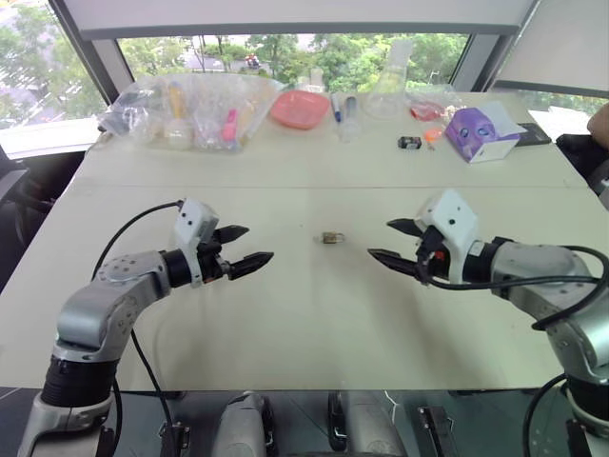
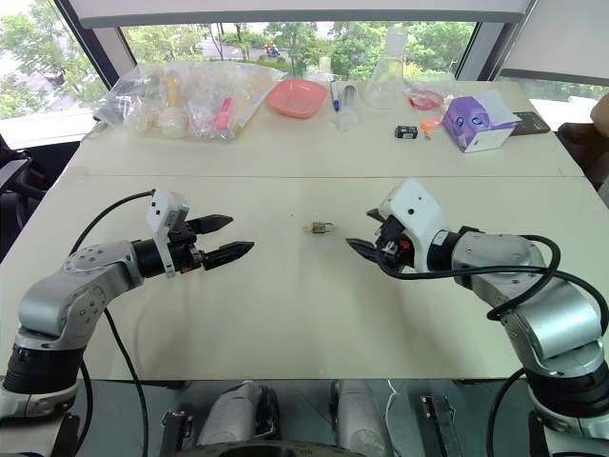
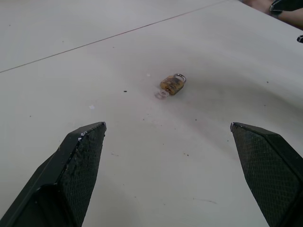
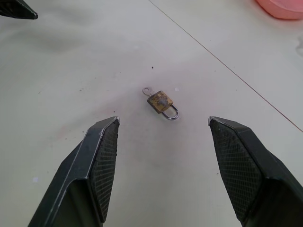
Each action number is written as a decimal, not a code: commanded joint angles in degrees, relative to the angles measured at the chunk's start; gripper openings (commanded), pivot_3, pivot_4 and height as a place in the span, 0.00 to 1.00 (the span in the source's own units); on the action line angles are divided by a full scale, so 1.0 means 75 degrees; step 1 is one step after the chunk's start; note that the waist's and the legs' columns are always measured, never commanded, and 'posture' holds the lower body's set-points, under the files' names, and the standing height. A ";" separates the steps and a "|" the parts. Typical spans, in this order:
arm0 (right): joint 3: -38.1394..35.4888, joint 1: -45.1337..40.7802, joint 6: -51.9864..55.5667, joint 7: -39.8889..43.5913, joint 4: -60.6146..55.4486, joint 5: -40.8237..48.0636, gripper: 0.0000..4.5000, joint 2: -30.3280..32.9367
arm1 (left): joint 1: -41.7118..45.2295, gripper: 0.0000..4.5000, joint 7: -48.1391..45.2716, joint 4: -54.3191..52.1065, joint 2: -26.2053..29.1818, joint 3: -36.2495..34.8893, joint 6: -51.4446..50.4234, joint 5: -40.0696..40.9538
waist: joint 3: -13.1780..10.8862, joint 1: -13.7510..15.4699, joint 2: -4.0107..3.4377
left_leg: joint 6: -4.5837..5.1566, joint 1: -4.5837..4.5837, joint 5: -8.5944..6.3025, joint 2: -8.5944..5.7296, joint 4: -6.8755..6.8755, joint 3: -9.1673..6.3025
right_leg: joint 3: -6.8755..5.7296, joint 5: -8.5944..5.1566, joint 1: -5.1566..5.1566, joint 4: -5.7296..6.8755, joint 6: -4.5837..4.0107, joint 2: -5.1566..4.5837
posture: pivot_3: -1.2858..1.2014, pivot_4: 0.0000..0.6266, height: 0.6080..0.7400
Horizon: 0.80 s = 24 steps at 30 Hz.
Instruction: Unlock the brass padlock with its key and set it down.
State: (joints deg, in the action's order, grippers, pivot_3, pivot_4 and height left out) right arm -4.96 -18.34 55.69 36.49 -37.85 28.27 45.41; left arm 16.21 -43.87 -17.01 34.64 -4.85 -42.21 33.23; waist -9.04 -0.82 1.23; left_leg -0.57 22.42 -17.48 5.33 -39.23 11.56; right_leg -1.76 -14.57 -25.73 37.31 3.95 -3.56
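The brass padlock lies flat on the white table, midway between my two arms. It is a tiny dull gold block with a silvery shackle and a small silvery key sticking out of its bottom end. My left gripper hovers to its left, open and empty, pointing toward it. On the other side my right gripper is also open and empty, aimed at the lock. Both wrist views show the padlock ahead of the spread fingers, untouched.
Along the table's far edge sit clear plastic bags of items, a pink dish, a glass flask, a purple box and a small black object. A person's arm shows at the right edge.
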 commanded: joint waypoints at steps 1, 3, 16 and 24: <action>-0.0048 -0.0063 -0.0258 0.0039 -0.0030 -0.0040 0.69 0.0110 | 0.0071 0.97 0.0000 -0.0141 -0.0029 -0.0088 0.0250 0.0019 | 0.0000 0.0000 0.0000 | 0.0000 0.0000 0.0000 0.0000 0.0000 0.0000 | 0.0000 0.0000 0.0000 0.0000 0.0000 0.0000 | 0.52 0.24 0.94; -0.0028 -0.0064 -0.0308 0.0046 -0.0009 -0.0041 0.69 0.0132 | 0.0090 0.97 0.0070 -0.0022 -0.0041 -0.0077 0.0329 -0.0078 | 0.0000 0.0001 0.0000 | 0.0000 0.0000 0.0000 0.0000 0.0000 0.0000 | -0.0001 0.0000 0.0001 -0.0001 0.0000 0.0000 | 0.52 0.24 0.94; 0.0009 -0.0080 -0.0439 0.0080 0.0093 -0.0062 0.69 0.0215 | 0.0075 0.97 -0.0327 0.0164 0.0044 -0.0125 0.0451 0.0051 | 0.0000 0.0002 0.0000 | 0.0000 0.0000 0.0000 0.0000 0.0000 -0.0003 | -0.0003 0.0000 0.0003 -0.0002 0.0000 0.0000 | 0.52 0.24 0.94; 0.1099 -0.0927 -0.0481 0.0400 0.1103 -0.0597 0.69 0.0459 | 0.0766 0.97 -0.1297 0.0844 0.0686 0.0301 0.0809 -0.0324 | 0.0000 -0.0013 0.0000 | 0.0000 0.0000 0.0001 -0.0001 -0.0001 -0.0002 | -0.0006 0.0000 0.0003 -0.0002 -0.0001 0.0001 | 0.52 0.24 0.94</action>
State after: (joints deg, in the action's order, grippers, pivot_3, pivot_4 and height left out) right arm 1.90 -23.71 52.48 38.76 -30.59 25.24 48.12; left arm 20.49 -51.34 -10.70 38.52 -2.81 -37.96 31.73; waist -9.04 -0.92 1.23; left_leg -0.57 22.41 -17.47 5.32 -39.24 11.54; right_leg -1.81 -14.58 -25.71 37.30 3.95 -3.54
